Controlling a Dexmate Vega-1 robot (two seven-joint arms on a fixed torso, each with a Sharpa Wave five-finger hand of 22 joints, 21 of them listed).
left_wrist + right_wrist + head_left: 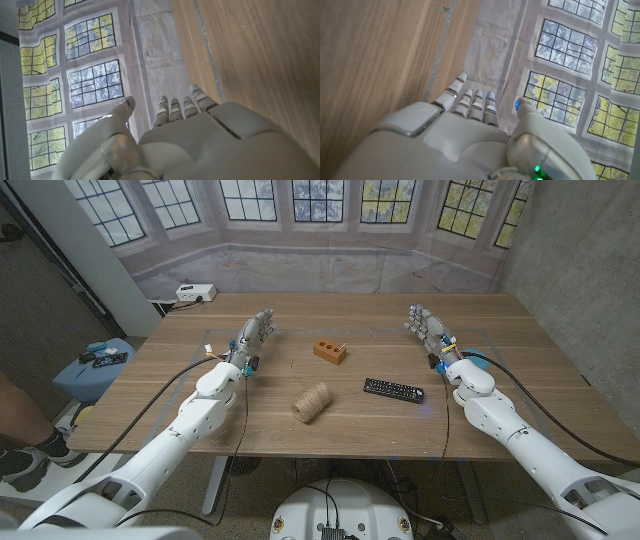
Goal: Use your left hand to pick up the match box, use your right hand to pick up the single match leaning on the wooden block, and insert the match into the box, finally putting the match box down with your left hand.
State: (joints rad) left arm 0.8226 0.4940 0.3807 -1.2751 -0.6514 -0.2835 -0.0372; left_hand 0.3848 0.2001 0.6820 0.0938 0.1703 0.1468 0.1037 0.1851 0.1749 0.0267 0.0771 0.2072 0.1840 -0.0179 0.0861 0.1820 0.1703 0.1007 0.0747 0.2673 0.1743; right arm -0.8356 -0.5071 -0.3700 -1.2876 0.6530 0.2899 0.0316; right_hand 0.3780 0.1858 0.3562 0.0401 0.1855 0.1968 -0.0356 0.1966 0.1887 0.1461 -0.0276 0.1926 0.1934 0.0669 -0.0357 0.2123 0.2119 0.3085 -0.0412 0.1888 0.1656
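Left hand (254,337) empty near the table (200,410) edge, fingers (176,107) straight and close together, thumb apart. Right hand (427,328) the same, holding nothing. Block (329,351) between both fingertips' lines, well apart from each, match (340,342) leaning on it. Twine (312,402) and remote (392,390) nearer the wrists. Match box: cannot tell where.

Head view: taken from above, looking down and forward over the whole worktop (330,395) toward a window backdrop (300,205). Left wrist view: set close behind the left robot hand (200,145), aimed along its palm. Right wrist view: likewise behind the right robot hand (455,140). Worktop and window backdrop are shared by all three.
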